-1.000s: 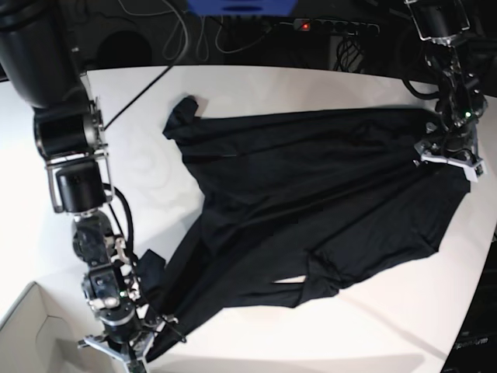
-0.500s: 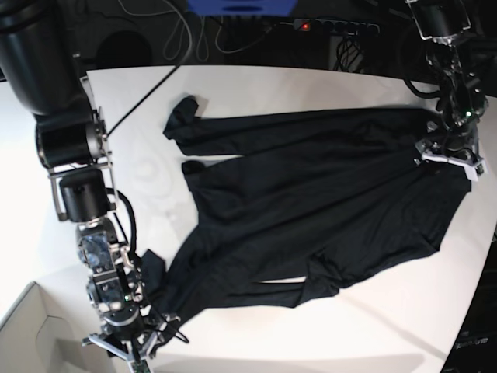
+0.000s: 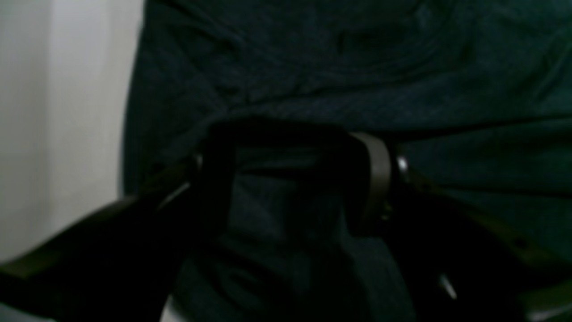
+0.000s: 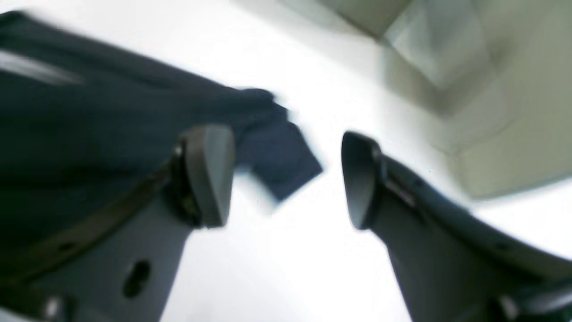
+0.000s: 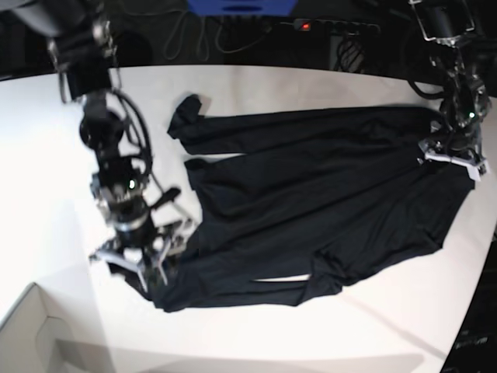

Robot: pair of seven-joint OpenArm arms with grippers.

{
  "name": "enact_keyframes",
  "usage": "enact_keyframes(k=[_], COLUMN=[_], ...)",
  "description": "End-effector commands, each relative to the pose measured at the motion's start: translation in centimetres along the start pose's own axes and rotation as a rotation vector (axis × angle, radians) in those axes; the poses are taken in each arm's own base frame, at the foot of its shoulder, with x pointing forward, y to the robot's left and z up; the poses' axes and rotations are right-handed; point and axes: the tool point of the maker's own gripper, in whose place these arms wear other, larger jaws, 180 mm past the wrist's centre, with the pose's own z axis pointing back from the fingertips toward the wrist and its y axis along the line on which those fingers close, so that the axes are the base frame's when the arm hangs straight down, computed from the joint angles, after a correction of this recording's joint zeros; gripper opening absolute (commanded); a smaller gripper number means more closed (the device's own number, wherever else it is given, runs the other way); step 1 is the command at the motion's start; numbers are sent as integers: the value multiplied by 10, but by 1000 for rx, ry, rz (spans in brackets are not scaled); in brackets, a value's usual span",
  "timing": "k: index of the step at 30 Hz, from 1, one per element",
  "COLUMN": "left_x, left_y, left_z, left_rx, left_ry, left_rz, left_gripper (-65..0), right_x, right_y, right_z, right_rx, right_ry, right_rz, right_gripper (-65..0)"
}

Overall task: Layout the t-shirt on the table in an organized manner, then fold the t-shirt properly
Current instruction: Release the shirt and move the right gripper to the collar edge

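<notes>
At the left of the base view the right gripper [image 5: 138,259] hangs over the white bench [image 5: 311,334], just above the lower left edge of the t-shirt [image 5: 311,202]. In the right wrist view its jaws stand wide apart with a corner of the dark cloth and bare bench showing between them, and nothing is held. A pale cardboard box [image 5: 31,334] sits at the bench's lower left corner.

The t-shirt lies spread across the middle of the bench, wrinkled, one sleeve bunched toward the upper left and the lower hem folded over on itself near the bottom middle.

At the right, the left gripper [image 5: 450,155] sits low at the shirt's right edge, near the curved edge of the bench. In the left wrist view, dark and blurred, its jaws stand fairly wide with black cloth bunched between the fingers [image 3: 380,179]; whether they actually pinch the cloth I cannot tell.

Cables and a power strip [image 5: 334,26] lie behind the bench.
</notes>
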Motion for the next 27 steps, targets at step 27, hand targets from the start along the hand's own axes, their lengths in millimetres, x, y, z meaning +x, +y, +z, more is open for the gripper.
enact_keyframes(k=[27], left_x=[66], left_y=[-6], left_z=[-2], left_rx=[-15], left_ry=[-129], left_rz=[-7], left_gripper=[-279], right_x=[-163], right_y=[117], right_z=[147], right_rx=[193], right_ry=[386], right_rz=[-167], right_gripper=[-265])
